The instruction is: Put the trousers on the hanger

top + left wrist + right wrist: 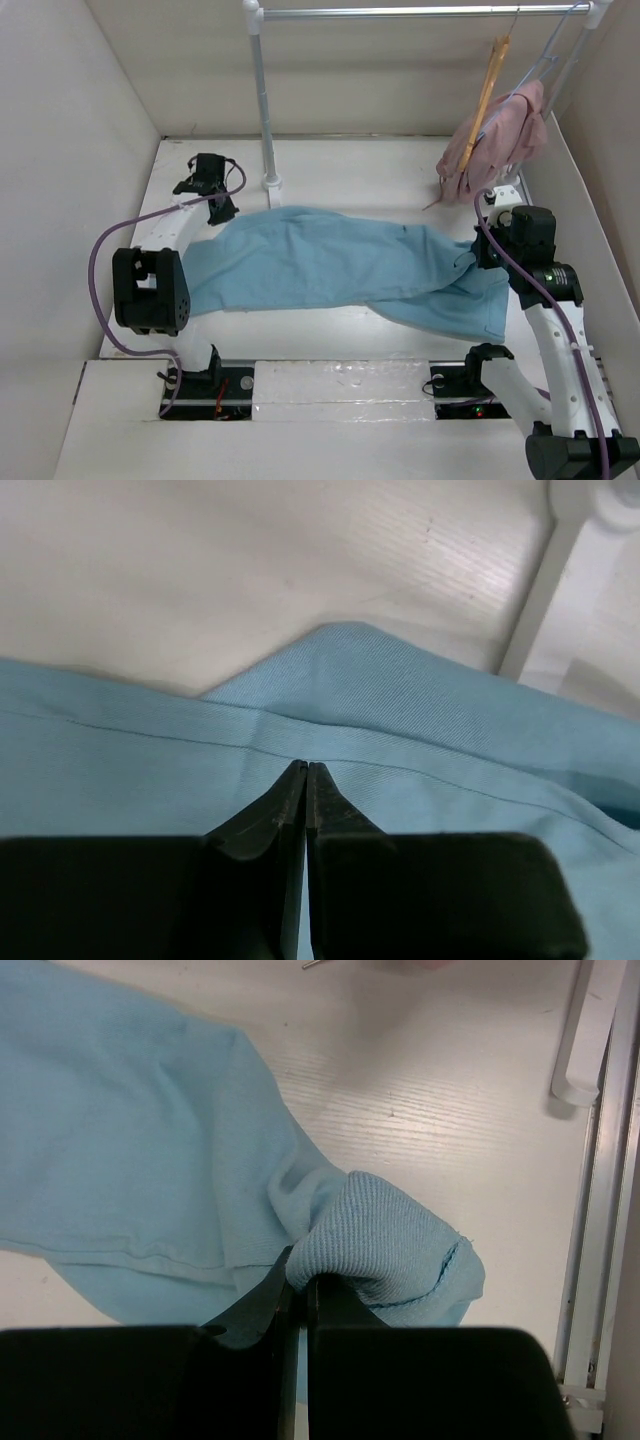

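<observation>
The trousers are not hung yet. The trousers (330, 265) lie spread on the table (340, 170), stretching left from the right gripper (300, 1272), which is clamped on a bunched ribbed edge. The hanger (487, 95) hangs beyond that gripper, well apart. Both arms reach forward, elbows bent. The left gripper (305, 768) is closed with its tips above the cloth.

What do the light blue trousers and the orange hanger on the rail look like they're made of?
Trousers: soft matte fabric, probably cotton knit; fine weave lines, a ribbed band, limp folds. Hanger: likely wood; tan-orange, smooth, rigid and straight-edged.
</observation>
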You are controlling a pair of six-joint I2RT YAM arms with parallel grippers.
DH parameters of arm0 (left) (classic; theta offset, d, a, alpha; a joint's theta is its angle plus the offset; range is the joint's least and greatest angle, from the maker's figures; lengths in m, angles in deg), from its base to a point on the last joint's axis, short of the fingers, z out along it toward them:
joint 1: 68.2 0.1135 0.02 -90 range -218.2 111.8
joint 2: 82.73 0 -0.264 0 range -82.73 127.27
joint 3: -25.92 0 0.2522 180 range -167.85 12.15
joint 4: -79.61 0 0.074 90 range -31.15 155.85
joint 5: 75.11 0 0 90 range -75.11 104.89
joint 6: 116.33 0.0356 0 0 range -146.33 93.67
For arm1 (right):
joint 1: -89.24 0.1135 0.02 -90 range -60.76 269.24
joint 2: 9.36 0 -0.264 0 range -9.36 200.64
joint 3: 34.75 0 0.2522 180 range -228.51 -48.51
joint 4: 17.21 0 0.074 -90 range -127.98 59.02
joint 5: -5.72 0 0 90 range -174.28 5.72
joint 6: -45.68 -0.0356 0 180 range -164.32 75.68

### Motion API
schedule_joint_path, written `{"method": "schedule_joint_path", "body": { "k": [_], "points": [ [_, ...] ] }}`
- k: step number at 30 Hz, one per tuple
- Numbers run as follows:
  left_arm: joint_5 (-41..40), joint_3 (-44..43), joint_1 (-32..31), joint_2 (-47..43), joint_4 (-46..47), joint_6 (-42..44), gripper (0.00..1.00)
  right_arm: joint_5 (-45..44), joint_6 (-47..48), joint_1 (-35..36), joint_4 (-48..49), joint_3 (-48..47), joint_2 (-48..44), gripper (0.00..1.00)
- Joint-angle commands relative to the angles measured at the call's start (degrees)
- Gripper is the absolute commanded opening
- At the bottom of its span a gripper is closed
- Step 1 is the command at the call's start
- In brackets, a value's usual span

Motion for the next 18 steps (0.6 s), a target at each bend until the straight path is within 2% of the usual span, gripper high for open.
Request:
{"method": "schedule_joint_path", "body": {
  "k": [1, 4, 5, 6, 7, 8, 10, 14, 18],
  "points": [
    [-1.44, 5.62, 0.83, 0.31, 2.45, 1.03, 0.0, 0.92, 0.42, 0.19, 3.27, -3.76, -0.65, 0.0],
    [0.66, 6.07, 3.39, 2.94, 3.1, 0.06, 0.0, 0.13, 0.69, 0.9, 2.57, -4.38, -0.56, 0.0],
    [0.67, 4.85, 3.39, 4.16, 2.92, -0.03, 0.04, 0.13, 0.77, 0.9, 2.39, -4.3, -0.65, 0.0],
    [0.67, 4.05, 3.39, 6.7, 2.66, 0.32, 0.18, 0.13, 0.77, 0.9, 2.3, -4.12, -0.74, 0.0],
    [0.58, 3.09, 3.39, 8.03, 1.88, 0.33, 0.36, 0.13, 0.77, 0.9, 2.21, -4.03, -0.82, 0.0],
    [0.32, 1.69, 3.39, 8.83, 1.87, 0.33, 0.46, -0.13, 0.77, 0.9, 1.78, -4.03, -1.0, 0.0],
    [0.84, 1.5, 3.91, 9.45, 3.35, 0.33, 0.57, -0.4, 1.13, 0.9, 1.6, -3.51, -1.35, 0.0],
    [1.81, 0.45, 3.92, 9.19, 5.64, -0.11, 0.57, 1.79, 0.87, 0.9, 2.03, -1.58, -1.79, 0.0],
    [3.57, -0.17, 3.92, 10.06, 6.61, 0.24, 0.53, 4.0, -0.1, 0.9, 3.0, 1.41, -2.76, 0.0]
  ]
}}
